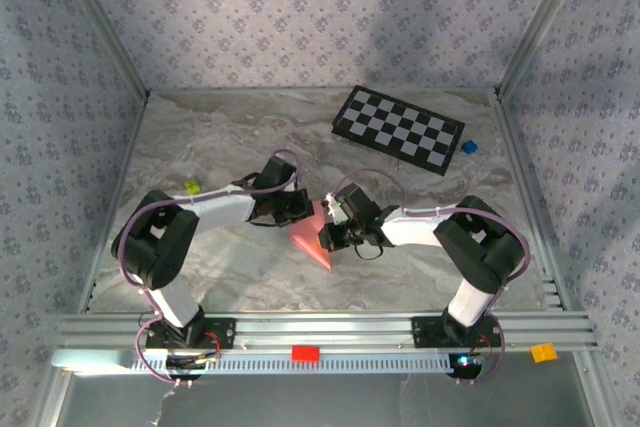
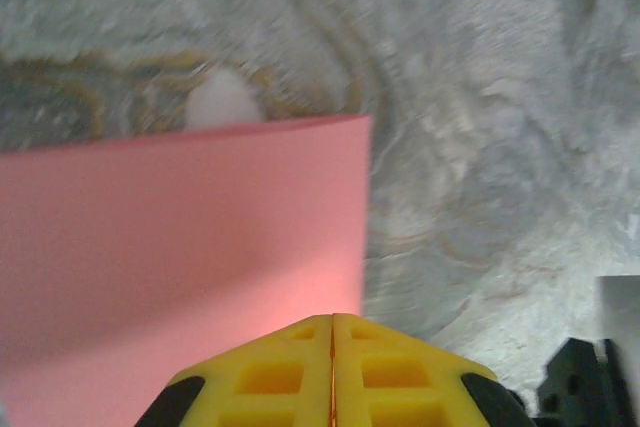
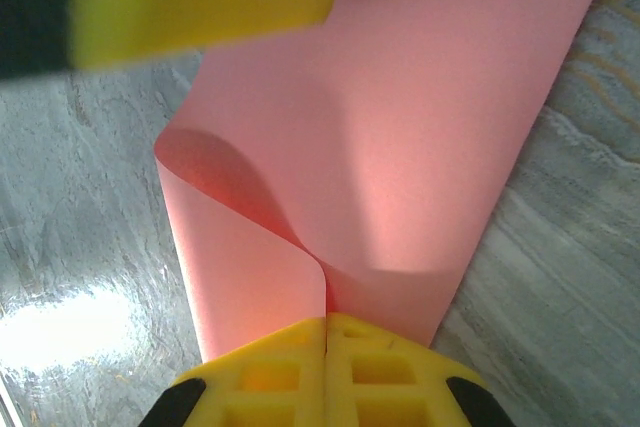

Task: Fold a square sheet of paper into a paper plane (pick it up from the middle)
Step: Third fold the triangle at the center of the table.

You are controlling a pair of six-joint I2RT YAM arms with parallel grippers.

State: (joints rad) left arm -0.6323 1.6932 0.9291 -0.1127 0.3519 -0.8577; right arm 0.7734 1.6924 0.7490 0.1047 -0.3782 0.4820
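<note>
My left hand [image 2: 332,372] is clenched, its yellow fingers [image 2: 270,377] pressed together above the pink-red sheet of paper [image 3: 400,147] with nothing between them; my right hand [image 3: 326,367] is clenched as well, pinching the same sheet at a spot where it bends over into a soft, rounded curl; from my right wrist I see one yellow finger of the left hand at the sheet's far end. From above, the two hands meet near the middle of the grey marbled surface [image 1: 220,267], and the paper sits between them with one corner pointing toward my bases; I cannot tell whether that corner touches the surface. A checkered board [image 1: 400,130] lies well apart at the far right, with a small blue block [image 1: 468,147] just beside it; a small yellow-green block [image 1: 192,186] lies to the left.
</note>
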